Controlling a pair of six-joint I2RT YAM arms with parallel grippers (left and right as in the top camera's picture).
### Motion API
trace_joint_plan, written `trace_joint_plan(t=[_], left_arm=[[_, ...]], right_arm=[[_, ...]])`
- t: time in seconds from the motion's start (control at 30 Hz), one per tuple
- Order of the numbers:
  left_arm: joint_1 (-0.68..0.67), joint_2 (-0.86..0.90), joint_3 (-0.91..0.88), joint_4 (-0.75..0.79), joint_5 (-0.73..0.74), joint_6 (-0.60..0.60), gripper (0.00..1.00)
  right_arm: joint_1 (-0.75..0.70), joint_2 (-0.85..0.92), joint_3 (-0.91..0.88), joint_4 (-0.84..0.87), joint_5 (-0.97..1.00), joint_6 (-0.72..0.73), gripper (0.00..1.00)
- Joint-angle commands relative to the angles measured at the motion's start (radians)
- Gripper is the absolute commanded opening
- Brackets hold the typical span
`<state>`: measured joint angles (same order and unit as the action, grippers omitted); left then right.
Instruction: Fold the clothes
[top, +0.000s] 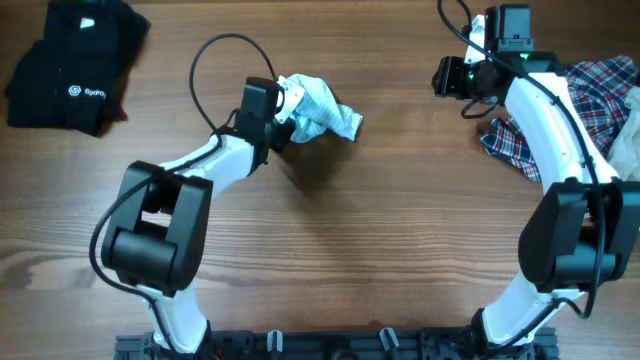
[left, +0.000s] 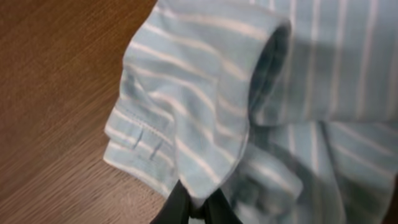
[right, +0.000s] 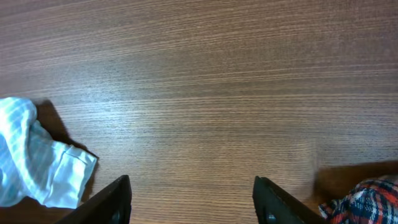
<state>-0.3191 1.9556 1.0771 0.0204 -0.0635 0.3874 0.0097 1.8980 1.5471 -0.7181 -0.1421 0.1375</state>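
A light blue shirt with white stripes (top: 320, 115) is bunched up on the table at the back middle. My left gripper (top: 285, 125) is shut on a fold of it; in the left wrist view the striped cloth (left: 205, 118) fills the frame above the closed fingers (left: 200, 208). My right gripper (top: 452, 78) is open and empty at the back right, above bare wood (right: 193, 199). The blue shirt's cuff shows at the left of the right wrist view (right: 37, 162).
A folded black garment (top: 75, 65) with a white logo lies at the back left corner. A heap of red and blue plaid cloth (top: 580, 110) lies at the right edge under the right arm; its corner shows in the right wrist view (right: 367, 202).
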Motion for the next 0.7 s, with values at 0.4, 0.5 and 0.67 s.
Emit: trace_joint_plan(t=[0.4, 0.5, 0.67], left_arm=[[-0.087, -0.458, 0.024, -0.154, -0.024, -0.082, 0.04], [-0.12, -0.532, 0.024, -0.175, -0.027, -0.082, 0.04], [-0.203, -0.621, 0.031, -0.171, -0.05, -0.082, 0.04]], right_arm=[[0.002, -0.002, 0.005, -0.015, -0.063, 0.004, 0.59], [0.002, -0.011, 0.005, -0.028, -0.063, 0.004, 0.59], [0.002, -0.034, 0.005, -0.041, -0.063, 0.004, 0.59]])
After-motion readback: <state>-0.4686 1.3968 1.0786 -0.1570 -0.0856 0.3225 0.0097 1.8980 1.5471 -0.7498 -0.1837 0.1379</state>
